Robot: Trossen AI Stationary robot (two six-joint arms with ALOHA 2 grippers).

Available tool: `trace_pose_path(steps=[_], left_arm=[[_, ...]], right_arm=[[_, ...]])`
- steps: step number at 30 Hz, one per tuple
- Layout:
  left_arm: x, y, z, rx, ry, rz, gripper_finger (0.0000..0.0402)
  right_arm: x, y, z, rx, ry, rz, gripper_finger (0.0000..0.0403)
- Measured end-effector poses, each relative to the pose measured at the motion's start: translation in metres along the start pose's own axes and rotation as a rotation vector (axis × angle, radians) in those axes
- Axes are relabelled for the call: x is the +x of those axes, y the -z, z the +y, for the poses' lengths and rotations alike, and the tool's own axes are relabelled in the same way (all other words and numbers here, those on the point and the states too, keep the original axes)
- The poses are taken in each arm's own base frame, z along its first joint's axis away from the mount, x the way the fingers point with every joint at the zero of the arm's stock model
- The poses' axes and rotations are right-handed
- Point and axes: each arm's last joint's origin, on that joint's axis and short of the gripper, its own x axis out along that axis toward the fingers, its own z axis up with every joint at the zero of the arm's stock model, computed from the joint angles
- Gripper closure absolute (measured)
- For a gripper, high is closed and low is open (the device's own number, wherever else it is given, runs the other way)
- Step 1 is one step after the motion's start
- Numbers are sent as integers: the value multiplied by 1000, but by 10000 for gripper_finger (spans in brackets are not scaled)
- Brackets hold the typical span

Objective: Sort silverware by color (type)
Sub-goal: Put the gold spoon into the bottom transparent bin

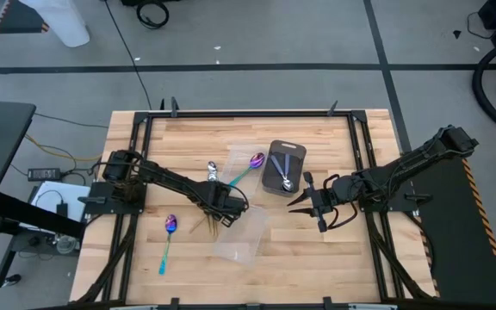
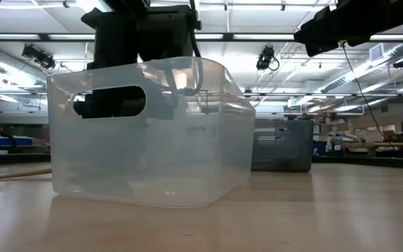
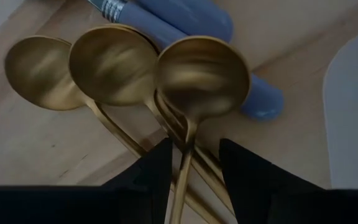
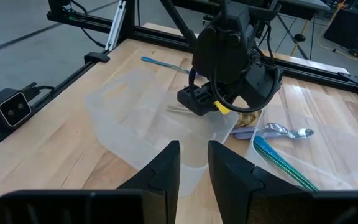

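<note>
Two silver spoons (image 1: 286, 176) lie in the grey tray (image 1: 275, 153), a rainbow spoon in the upper clear tray; rest unsorted. Left end effector (image 3: 192, 163) straddles a gold spoon (image 3: 201, 78) handle, unclamped; right end effector (image 4: 194, 160) narrowly parted, empty.

The handles of the three gold spoons (image 3: 201, 78) are being cut off behind the left gripper (image 3: 194, 162) in the left wrist view. In the low view, the tabletop (image 2: 327, 210) beyond is being blocked by the clear plastic tray (image 2: 152, 133). From above, the gold spoons are being mostly hidden beneath the left arm (image 1: 179, 182).
</note>
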Motion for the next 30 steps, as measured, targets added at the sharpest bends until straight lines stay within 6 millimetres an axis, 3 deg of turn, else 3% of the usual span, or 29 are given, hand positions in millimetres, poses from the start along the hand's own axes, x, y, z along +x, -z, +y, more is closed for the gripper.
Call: trace_pose_path(steps=[4,13,23,30], left_arm=[[0,0,0,4,-3,-2,267],[0,0,0,7,-5,-6,336],[-1,0,0,18,4,8,337],[-12,-6,-9,57,46,-11,357]], right_arm=[[0,0,0,0,0,0,309],[0,0,0,0,1,0,309],[0,0,0,0,1,0,309],[0,0,0,0,1,0,309]])
